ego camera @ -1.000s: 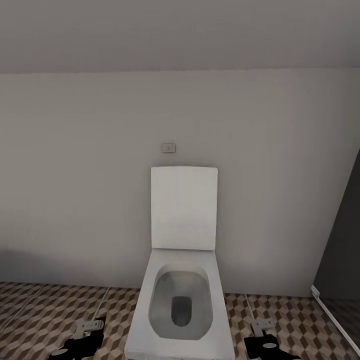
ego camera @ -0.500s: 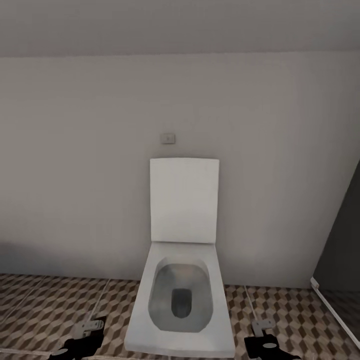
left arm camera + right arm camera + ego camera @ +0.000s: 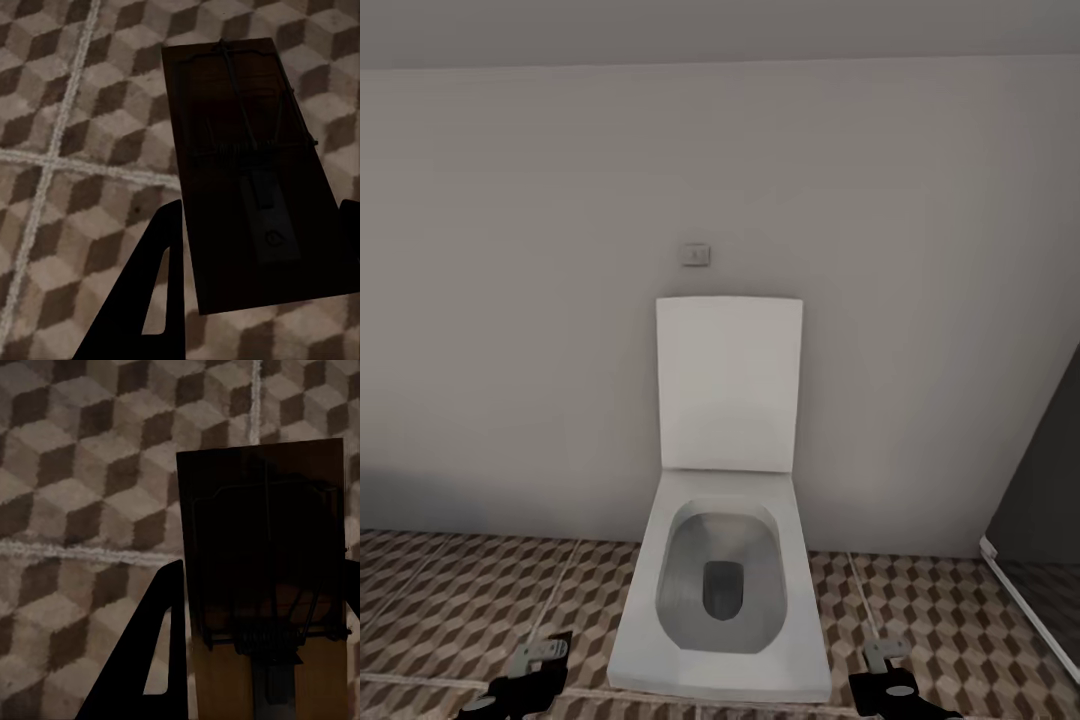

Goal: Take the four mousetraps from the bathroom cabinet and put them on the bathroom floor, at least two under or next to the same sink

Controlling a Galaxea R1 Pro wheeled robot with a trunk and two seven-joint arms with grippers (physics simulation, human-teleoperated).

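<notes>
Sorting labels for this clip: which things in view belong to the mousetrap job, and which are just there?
Job:
- mousetrap in the left gripper
- mousetrap in the right gripper
- left gripper, right gripper
- bathroom floor

Just there:
- toilet
- wall plate

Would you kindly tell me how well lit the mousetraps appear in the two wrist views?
Left wrist view: the mousetrap is almost wholly in dark shadow, wire barely readable. Right wrist view: the mousetrap is mostly shadowed, its near end lit tan. Floor tiles are evenly lit and sharp.
</notes>
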